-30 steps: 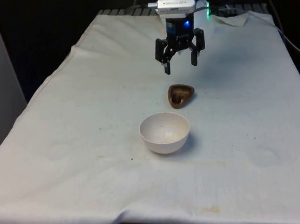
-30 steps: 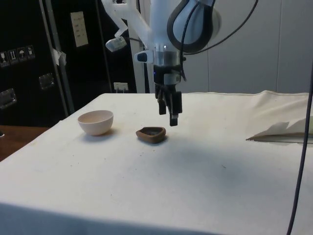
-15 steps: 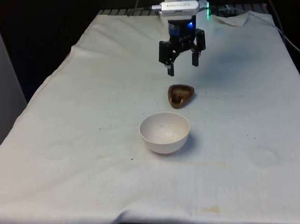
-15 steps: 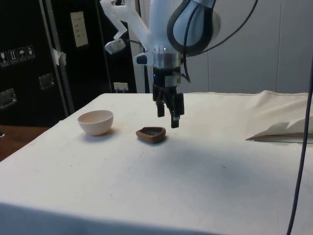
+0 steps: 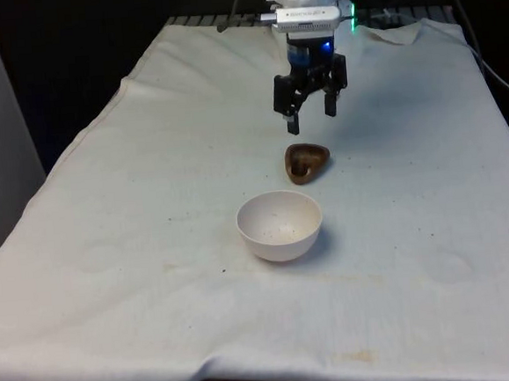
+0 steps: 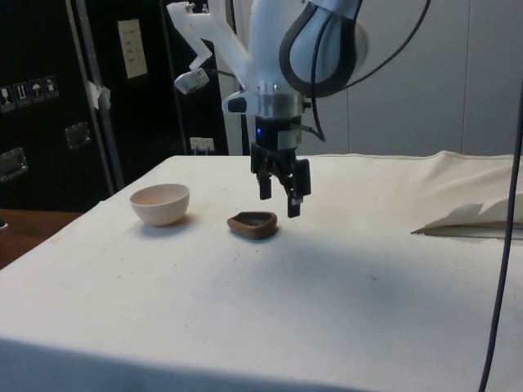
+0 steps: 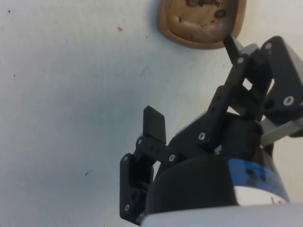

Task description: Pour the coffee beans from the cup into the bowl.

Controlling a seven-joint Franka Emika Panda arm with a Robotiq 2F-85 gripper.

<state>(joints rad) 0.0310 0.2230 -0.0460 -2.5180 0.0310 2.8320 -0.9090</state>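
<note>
- the claw (image 5: 312, 109) hangs in the air above the white cloth (image 5: 132, 209), its 2 fingers spread apart with nothing between them
- in the side view the claw (image 6: 279, 198) is clear of the surface, fingertips pointing down, and there's a visible gap between them and the cloth
- the cup (image 5: 307, 162) is a small brown thing, kinda rounded-triangle shaped, sitting upright on the cloth just below and in front of the claw as the front view has it, not touched by either finger
- side view puts the cup (image 6: 252, 224) low on the cloth, just beside the fingertips and a bit toward the bowl side of them, so the claw is over its far edge rather than dead centre
- from the wrist camera the cup (image 7: 201, 22) sits out past the fingertips with dark bits inside it that look like coffee beans, and 1 finger (image 7: 154, 125) is well off to the side of it over bare cloth
- the bowl (image 5: 279, 225) is white and upright, nearer the camera than the cup in the front view and slightly toward the front view's left, near the cup but not touching it
- in the side view the bowl (image 6: 159, 203) is apart from the cup, with bare cloth between them
- inside of the bowl looks mostly pale, a few tiny dark specks, can't tell what they are
- some faint brownish stains on the cloth near the front edge of the surface
</note>
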